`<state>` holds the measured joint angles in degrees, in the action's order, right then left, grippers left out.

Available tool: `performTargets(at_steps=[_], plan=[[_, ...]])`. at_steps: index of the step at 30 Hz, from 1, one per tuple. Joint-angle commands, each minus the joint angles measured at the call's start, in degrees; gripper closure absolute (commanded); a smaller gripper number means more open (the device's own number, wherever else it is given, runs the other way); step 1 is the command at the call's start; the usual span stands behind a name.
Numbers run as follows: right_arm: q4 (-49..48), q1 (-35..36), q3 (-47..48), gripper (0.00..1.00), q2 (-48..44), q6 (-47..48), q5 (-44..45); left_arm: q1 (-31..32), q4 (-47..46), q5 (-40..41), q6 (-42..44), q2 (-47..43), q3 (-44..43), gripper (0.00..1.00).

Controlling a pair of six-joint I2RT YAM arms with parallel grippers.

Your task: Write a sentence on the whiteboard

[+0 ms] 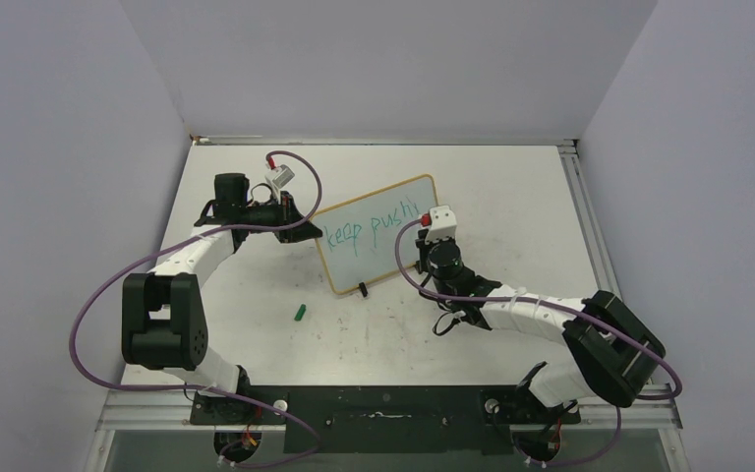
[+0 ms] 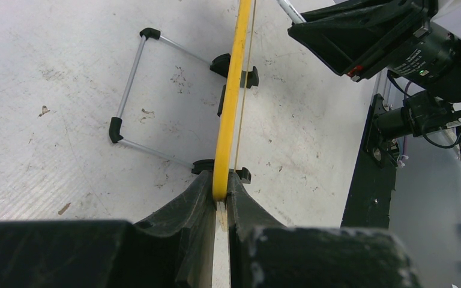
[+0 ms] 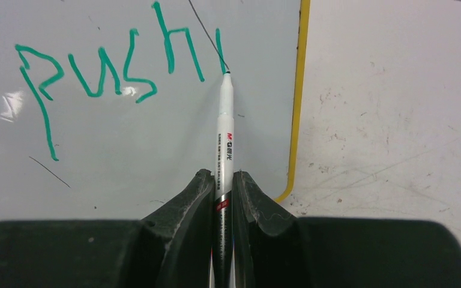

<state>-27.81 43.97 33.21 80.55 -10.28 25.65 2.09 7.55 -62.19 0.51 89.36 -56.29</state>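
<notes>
The whiteboard (image 1: 378, 236) stands propped on the table, yellow-framed, with teal writing (image 1: 372, 229) reading "keep pushi". My left gripper (image 1: 297, 224) is shut on the board's left edge; in the left wrist view its fingers clamp the yellow frame (image 2: 228, 114) at the gripper (image 2: 221, 193). My right gripper (image 1: 431, 246) is shut on a white marker (image 3: 224, 129), whose tip touches the board at the bottom of the last stroke (image 3: 219, 45), close to the board's yellow right edge (image 3: 298, 96). The word "push" (image 3: 105, 66) shows large in the right wrist view.
A green marker cap (image 1: 299, 313) lies on the table in front of the board. The board's wire stand (image 2: 135, 90) and black clip feet (image 2: 236, 63) rest on the scuffed tabletop. Grey walls enclose the table on three sides.
</notes>
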Motion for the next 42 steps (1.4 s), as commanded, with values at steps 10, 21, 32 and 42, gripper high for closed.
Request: performTargets(at_steps=[10,21,32,42], plan=[[-1.67,-0.11,8.71,0.95,0.64,4.21,-1.2,-0.24,-0.26,1.16,1.2,-1.65,-2.24,1.0],[-2.05,-1.29,8.92,0.95,3.16,3.34,-2.03,-0.24,-0.27,1.12,1.22,-1.65,-2.24,1.0],[-1.65,-1.46,5.1,0.95,-3.04,3.52,-0.22,-0.24,-0.28,1.34,1.24,-1.72,-2.33,1.0],[-0.62,-3.5,3.44,0.95,-2.16,2.82,-1.71,-0.17,-0.41,1.2,1.13,-1.82,-2.23,1.0]])
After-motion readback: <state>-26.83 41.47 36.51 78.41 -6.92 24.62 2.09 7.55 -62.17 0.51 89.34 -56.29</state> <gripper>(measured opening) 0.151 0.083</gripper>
